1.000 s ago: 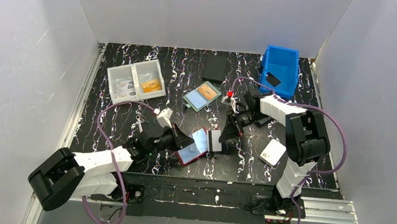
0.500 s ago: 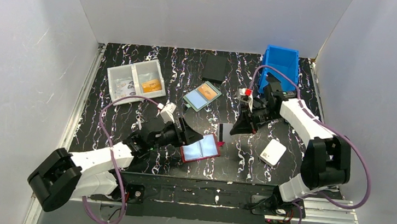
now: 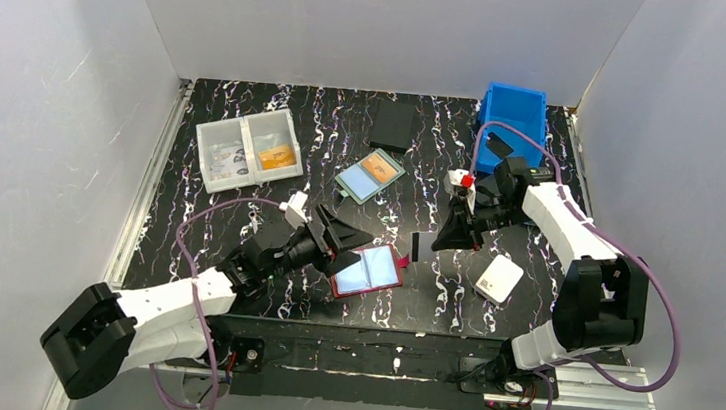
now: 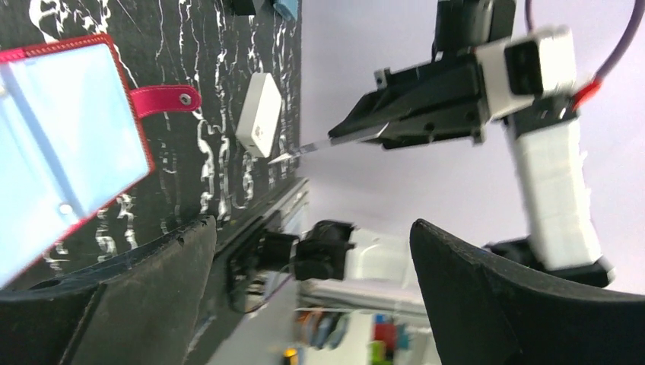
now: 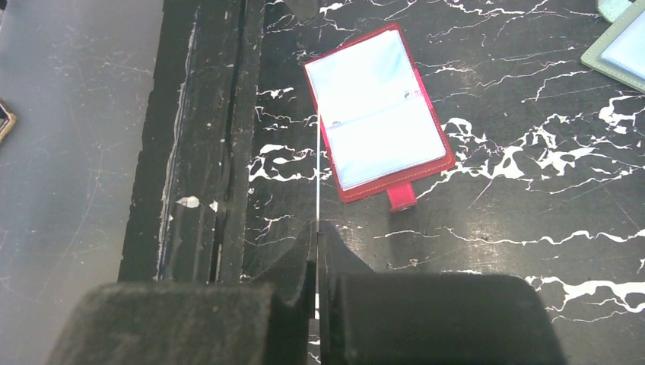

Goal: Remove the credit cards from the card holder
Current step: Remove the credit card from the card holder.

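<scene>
Right gripper [image 3: 439, 240] clamps a card [image 3: 421, 248] by its edge, which may slip; left gripper [image 3: 351, 246] gapes, leaving the holder [image 3: 369, 272] unpinned.

Red card holder [image 3: 369, 271] lies open flat; one credit card [image 3: 420, 246] held aloft

Left gripper [image 3: 359, 248] wide open, raised and outstretched; right gripper [image 3: 439, 240] pinched tight, aloft, nose down.

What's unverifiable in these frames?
- Credit card in the right gripper: edge-on in right wrist view, tiny in top view; face unreadable.
- Card holder: left wrist view crops it at the frame edge; remaining cards indistinguishable from its light-blue pockets.
- Blue bin: contents too small in top view.
</scene>
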Motion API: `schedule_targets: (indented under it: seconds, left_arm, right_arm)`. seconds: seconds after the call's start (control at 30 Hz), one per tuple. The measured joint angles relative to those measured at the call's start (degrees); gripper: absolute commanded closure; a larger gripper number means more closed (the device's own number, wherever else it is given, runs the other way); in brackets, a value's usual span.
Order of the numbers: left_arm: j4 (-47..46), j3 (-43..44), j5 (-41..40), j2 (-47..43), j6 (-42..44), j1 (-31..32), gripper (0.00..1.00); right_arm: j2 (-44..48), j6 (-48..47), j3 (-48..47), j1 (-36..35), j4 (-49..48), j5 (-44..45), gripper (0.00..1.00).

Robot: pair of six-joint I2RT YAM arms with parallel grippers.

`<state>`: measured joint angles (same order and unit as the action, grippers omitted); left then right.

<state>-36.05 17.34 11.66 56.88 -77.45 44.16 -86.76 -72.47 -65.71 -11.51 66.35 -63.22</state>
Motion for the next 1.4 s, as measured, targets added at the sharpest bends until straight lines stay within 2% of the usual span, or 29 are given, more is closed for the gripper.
schedule_targets:
  seconds: [0.27,0.47,0.7,0.87,1.4]
  left_arm:
    - [1.33,7.17,-4.2,10.4,-19.1,4.07,0.02]
    - [2.75,12.55,-3.3,16.83,-26.47,5.51,0.05]
    - [4.92,14.08,-3.26,20.31,-29.64,7.3,0.16]
    - [5.42,16.0,-3.28,23.12,-30.47,8.61,0.21]
    - [5.49,20.87,-3.23,30.84,-32.76,9.7,0.53]
  right_arm:
    - [1.75,-0.87,3.43,1.2,-2.05,0.59,0.99]
    - [11.54,2.86,10.08,1.31,-11.3,1.07,0.99]
    - [23.63,8.52,21.62,1.31,-28.09,1.55,0.99]
    - [24.9,7.41,23.39,1.33,-32.76,1.36,0.99]
    - [24.96,-3.34,24.41,1.33,-32.17,-1.62,0.99]
